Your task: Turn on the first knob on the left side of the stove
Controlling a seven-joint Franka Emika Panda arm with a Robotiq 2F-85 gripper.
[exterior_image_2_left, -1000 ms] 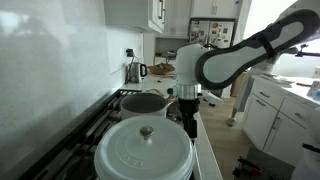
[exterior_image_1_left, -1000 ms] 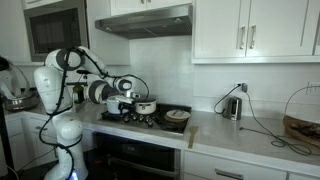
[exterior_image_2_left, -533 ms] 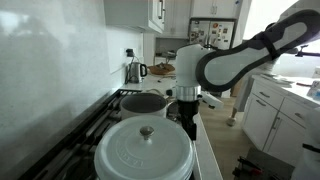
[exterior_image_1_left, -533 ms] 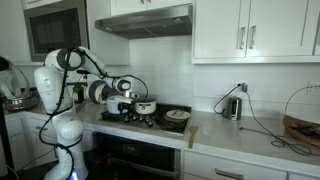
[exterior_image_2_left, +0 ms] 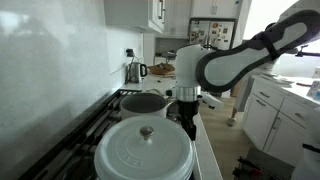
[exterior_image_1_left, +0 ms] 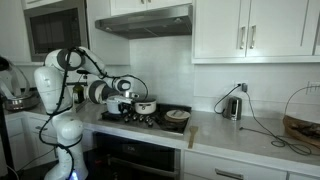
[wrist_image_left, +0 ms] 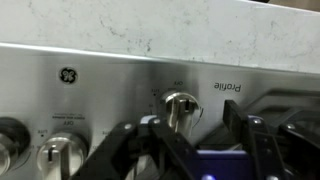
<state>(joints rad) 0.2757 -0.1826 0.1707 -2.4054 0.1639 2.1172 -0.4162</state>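
The stove shows as a black cooktop with grates in both exterior views (exterior_image_1_left: 152, 120) (exterior_image_2_left: 108, 115). In the wrist view its steel front panel (wrist_image_left: 110, 85) fills the picture, with a silver knob (wrist_image_left: 180, 104) at the middle. My gripper (wrist_image_left: 192, 122) is open, and its two dark fingers (wrist_image_left: 236, 112) stand either side of this knob, apart from it. Two more knobs (wrist_image_left: 55, 154) sit at the lower left of that view. In an exterior view the gripper (exterior_image_1_left: 127, 104) hangs at the stove's front edge.
A white lidded pot (exterior_image_2_left: 143, 150) and a second pot (exterior_image_2_left: 145, 102) stand on the grates. A kettle (exterior_image_1_left: 232, 106) sits on the counter beside the stove. The marble counter edge (wrist_image_left: 160, 25) runs across the top of the wrist view. A steel hood (exterior_image_1_left: 145, 20) hangs overhead.
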